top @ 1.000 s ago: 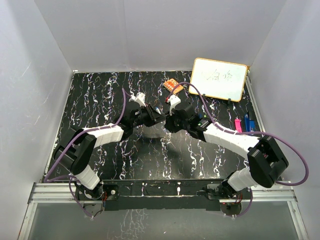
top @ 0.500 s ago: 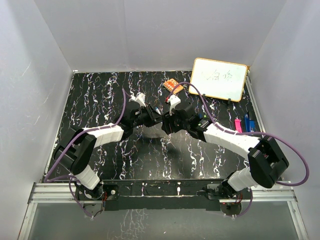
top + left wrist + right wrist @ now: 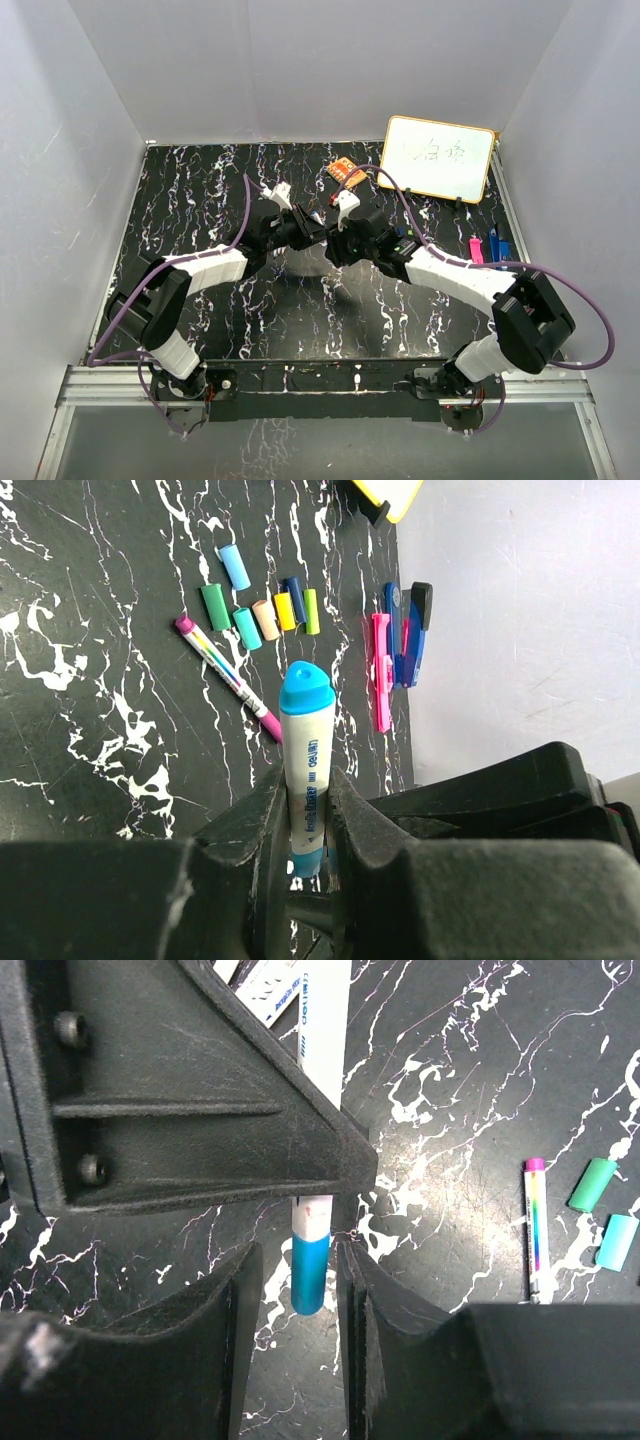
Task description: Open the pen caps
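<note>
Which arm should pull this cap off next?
Right. The left gripper is clamped on the marker, and the right gripper has its open fingers flanking the blue cap, not yet touching.

In the middle of the overhead frame, the left claw (image 3: pixel 312 228) sits about where it was a second ago. The right claw (image 3: pixel 336 242) is still close beside it, also about where it was then. The right claw's fingers now flank the short blue plastic cap (image 3: pixel 310 1275) on the white marker barrel (image 3: pixel 307 755) that the left claw grips. At lower right, the right arm's black elbow (image 3: pixel 530 320) has shifted slightly left.
</note>
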`<state>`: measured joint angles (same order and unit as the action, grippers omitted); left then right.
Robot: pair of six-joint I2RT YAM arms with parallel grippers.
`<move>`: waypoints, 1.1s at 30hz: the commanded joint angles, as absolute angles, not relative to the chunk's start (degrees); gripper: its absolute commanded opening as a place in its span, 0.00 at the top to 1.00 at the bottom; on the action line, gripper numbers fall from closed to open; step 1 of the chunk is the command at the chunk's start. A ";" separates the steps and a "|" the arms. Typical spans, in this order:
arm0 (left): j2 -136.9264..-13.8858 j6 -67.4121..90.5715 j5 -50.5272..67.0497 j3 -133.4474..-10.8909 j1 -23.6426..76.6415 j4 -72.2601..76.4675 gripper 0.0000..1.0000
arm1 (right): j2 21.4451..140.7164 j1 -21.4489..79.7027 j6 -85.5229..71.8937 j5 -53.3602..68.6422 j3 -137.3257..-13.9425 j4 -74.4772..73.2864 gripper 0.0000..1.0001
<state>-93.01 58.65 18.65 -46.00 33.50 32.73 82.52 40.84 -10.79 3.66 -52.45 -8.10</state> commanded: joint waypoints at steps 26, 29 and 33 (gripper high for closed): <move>-88.24 52.38 9.13 -54.46 16.93 26.29 1.00 | 81.35 41.05 -10.90 6.15 -51.69 -9.64 1.00; -87.90 51.27 7.64 -55.70 14.94 24.73 1.00 | 80.25 41.13 -11.07 5.98 -51.12 -10.19 1.00; -87.68 50.98 7.72 -56.21 13.07 23.99 1.00 | 78.26 41.11 -11.16 4.34 -50.89 -10.24 1.00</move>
<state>-91.13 53.21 10.20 -54.46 13.06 25.36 82.63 40.88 -11.03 5.32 -50.50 -10.28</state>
